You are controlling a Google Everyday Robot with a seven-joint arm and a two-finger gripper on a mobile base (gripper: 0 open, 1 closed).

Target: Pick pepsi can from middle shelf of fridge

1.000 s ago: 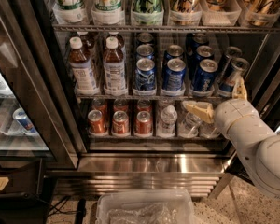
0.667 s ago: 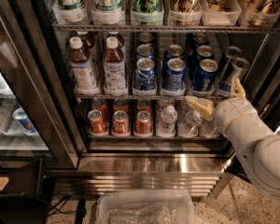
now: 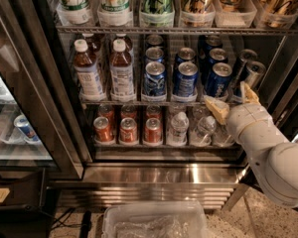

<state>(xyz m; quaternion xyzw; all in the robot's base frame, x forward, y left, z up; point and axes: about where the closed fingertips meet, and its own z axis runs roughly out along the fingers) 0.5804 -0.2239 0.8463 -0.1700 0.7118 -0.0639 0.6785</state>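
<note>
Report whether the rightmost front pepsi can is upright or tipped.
Upright: pepsi can stands on the middle shelf, lid up; open pincer hovers just right of it.

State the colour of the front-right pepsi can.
The pepsi can is dark blue, silver-lidded; the gripper hovers open just below-right of it. Camera view.

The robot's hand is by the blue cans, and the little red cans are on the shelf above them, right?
No. The camera view shows the little red cans on the shelf below the blue cans, not above. The gripper is by the blue cans, at the right end of the middle shelf, fingers open.
</note>
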